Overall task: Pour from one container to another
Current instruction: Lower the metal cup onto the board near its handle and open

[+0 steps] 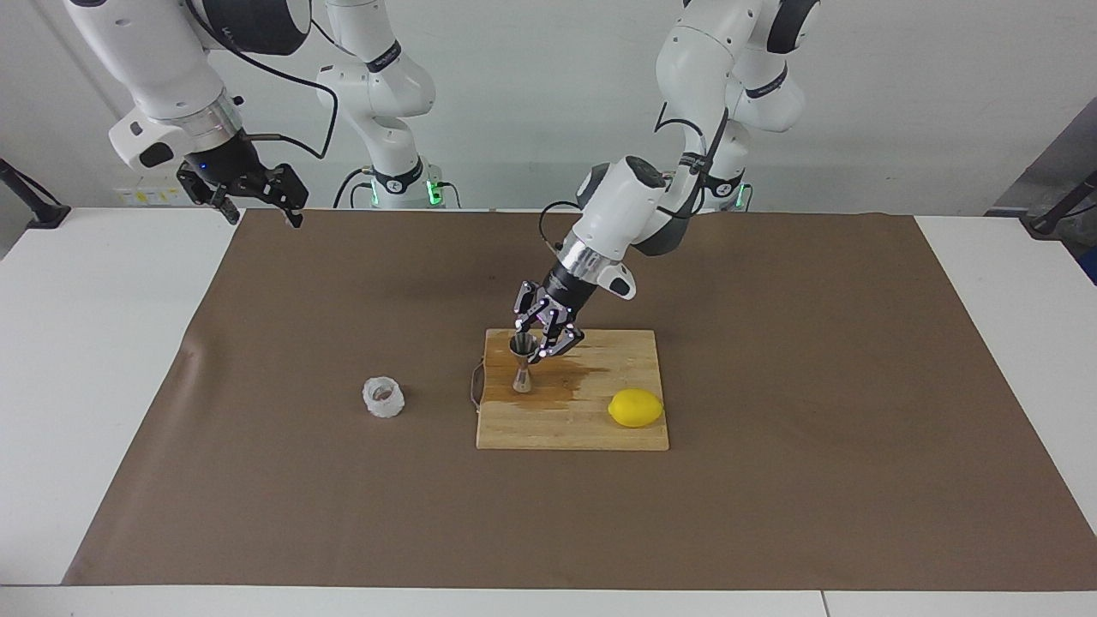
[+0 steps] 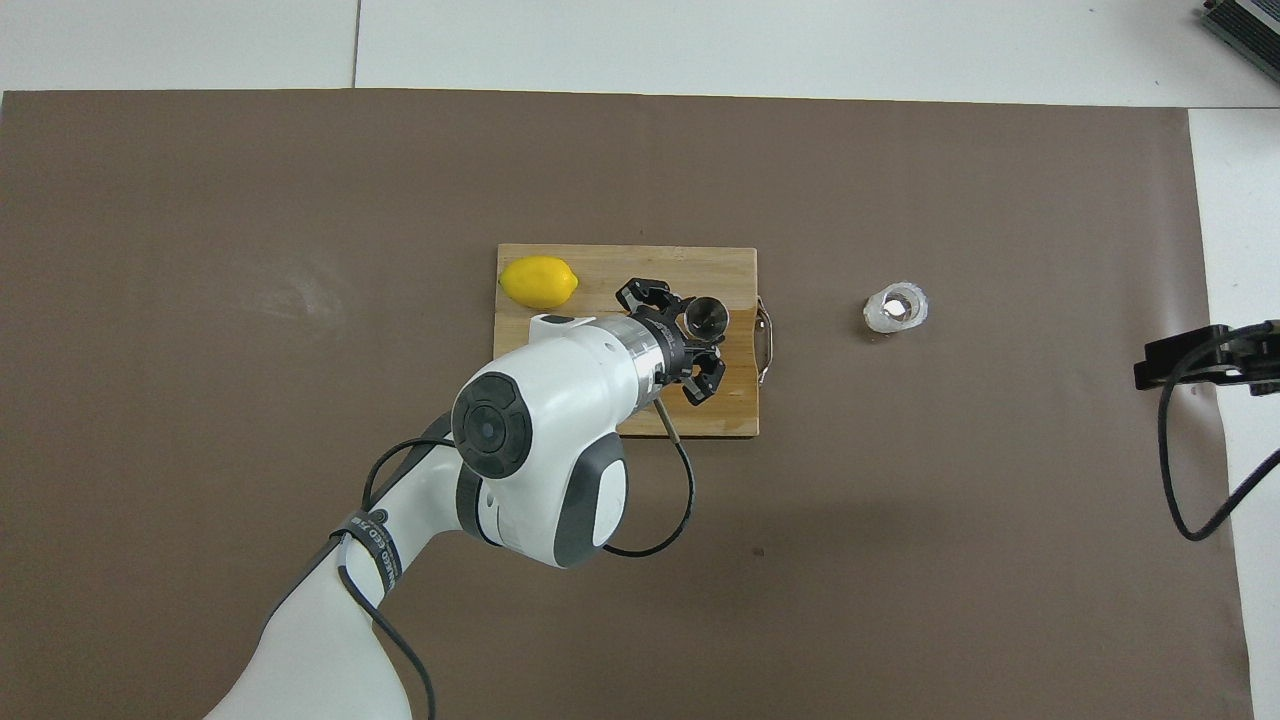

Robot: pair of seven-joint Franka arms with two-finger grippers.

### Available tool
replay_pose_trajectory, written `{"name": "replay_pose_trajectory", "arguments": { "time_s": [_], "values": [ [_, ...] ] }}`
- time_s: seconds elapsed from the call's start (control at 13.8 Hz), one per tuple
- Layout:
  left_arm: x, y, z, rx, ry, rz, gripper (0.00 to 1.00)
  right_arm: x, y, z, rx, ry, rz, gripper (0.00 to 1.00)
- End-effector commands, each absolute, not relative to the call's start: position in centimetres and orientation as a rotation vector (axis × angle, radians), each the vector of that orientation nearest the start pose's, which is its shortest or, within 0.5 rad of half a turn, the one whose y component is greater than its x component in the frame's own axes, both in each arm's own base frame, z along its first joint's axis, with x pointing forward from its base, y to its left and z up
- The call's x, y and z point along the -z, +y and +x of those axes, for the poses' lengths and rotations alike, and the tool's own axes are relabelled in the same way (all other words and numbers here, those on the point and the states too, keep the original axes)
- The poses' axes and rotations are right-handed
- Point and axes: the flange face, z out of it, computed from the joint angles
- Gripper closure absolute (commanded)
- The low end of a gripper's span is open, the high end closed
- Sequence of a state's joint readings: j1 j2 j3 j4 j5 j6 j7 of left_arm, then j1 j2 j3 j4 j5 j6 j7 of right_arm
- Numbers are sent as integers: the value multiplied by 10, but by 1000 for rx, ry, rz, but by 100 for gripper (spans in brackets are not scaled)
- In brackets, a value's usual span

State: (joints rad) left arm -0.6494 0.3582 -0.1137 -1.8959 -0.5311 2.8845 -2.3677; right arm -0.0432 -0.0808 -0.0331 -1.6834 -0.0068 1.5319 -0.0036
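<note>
The left gripper has its jaws pinched on the upper cone of the small shiny steel hourglass jigger, holding it upright over the wooden cutting board, at the board's edge toward the right arm's end of the surface. Gripping high probably keeps the open mouth level. The squat clear knobbly glass cup stands alone on the brown mat, beside the board's handle, near mid-surface. A yellow lemon rests on the board. The right gripper waits over the mat's right edge, jaws spread.
</note>
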Motion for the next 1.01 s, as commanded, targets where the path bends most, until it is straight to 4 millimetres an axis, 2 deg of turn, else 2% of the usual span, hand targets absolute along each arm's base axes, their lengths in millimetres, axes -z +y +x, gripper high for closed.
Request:
{"name": "replay_pose_trajectory", "arguments": {
  "time_s": [0.0, 0.22, 0.29, 0.58, 0.72, 0.94],
  "values": [
    [-374, -437, 503, 389, 2152, 1265, 88, -615, -43, 520, -105, 141, -3119, 0],
    [-371, -437, 501, 384, 2151, 1279, 88, -615, -43, 520, -105, 141, -3119, 0],
    [-369, -436, 500, 382, 2153, 1282, 84, -615, -43, 520, -105, 141, -3119, 0],
    [-367, -436, 500, 377, 2146, 1296, 60, -615, -43, 520, -105, 141, -3119, 0],
    [-367, -436, 500, 375, 2144, 1299, 44, -615, -43, 520, -105, 141, -3119, 0],
    [-367, -435, 501, 375, 2146, 1296, 37, -615, -43, 520, -105, 141, -3119, 0]
  ]
}}
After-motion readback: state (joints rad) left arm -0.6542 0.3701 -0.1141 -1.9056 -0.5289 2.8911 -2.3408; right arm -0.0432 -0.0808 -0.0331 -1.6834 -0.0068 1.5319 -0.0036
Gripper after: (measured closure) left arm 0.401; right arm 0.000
